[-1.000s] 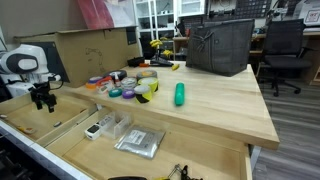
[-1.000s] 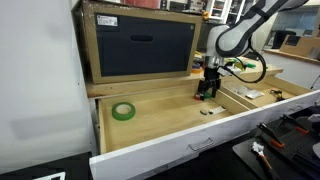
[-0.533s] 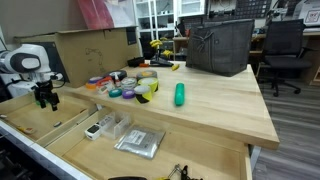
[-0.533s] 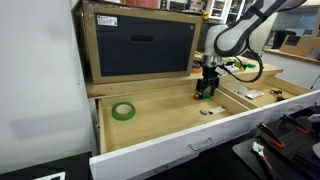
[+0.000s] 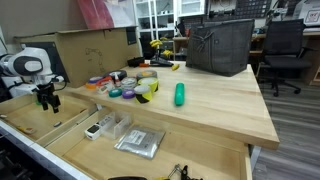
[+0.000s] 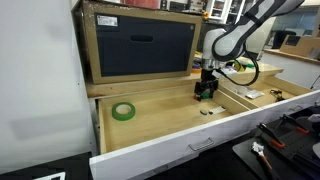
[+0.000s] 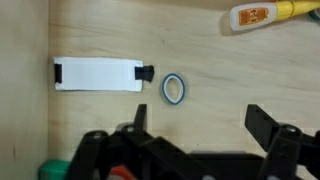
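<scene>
The end effector (image 7: 200,128) is hovering low over the wooden floor of an open drawer (image 6: 165,118). Its two black fingers (image 7: 262,122) are standing wide apart and gripping nothing. In the wrist view, a small blue ring (image 7: 175,89) is lying flat on the wood just beyond the gap between the fingers, touching neither of them. A white block (image 7: 97,74) with black ends is lying lengthwise just beside the ring, close to it but apart. Farther out, at the edge of that view, a yellow tube (image 7: 262,13) with an orange label is resting on the same wood.

In an exterior view, a roll of green tape (image 6: 123,111) is lying flat toward the other end of the drawer, well apart from the end effector. A cardboard box (image 6: 140,45) with a dark panel is standing behind the drawer.

In an exterior view, a silver-grey plastic bag (image 5: 138,142) is lying in a neighbouring compartment. On the desk (image 5: 215,105) beyond it, a green bottle (image 5: 180,94) is lying on its side near a cluster of tape rolls (image 5: 130,85). A black bag (image 5: 220,45) is standing at the far end of the desk.
</scene>
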Motion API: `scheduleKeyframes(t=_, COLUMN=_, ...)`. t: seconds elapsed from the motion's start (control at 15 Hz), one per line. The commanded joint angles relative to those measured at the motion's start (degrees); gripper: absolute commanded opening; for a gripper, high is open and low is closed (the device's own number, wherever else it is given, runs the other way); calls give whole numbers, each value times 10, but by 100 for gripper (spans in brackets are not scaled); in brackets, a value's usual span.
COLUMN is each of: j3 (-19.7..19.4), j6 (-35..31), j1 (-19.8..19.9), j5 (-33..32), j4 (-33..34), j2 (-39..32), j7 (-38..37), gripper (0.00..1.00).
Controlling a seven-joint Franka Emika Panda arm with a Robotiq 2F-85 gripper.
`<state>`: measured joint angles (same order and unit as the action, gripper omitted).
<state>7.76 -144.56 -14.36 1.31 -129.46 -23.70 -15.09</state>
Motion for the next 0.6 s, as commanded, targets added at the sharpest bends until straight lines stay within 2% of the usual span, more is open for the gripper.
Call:
scheduleKeyframes(t=0.0, j3=-18, j6=-15, j1=-28, j5=-22, j4=12, j2=-22, j7=-51, gripper=100)
scheduleKeyframes(t=0.53, j3=-44, j6=-21, j1=-76, j5=-62, j4=23, j2=-60, j7=-108, gripper=100)
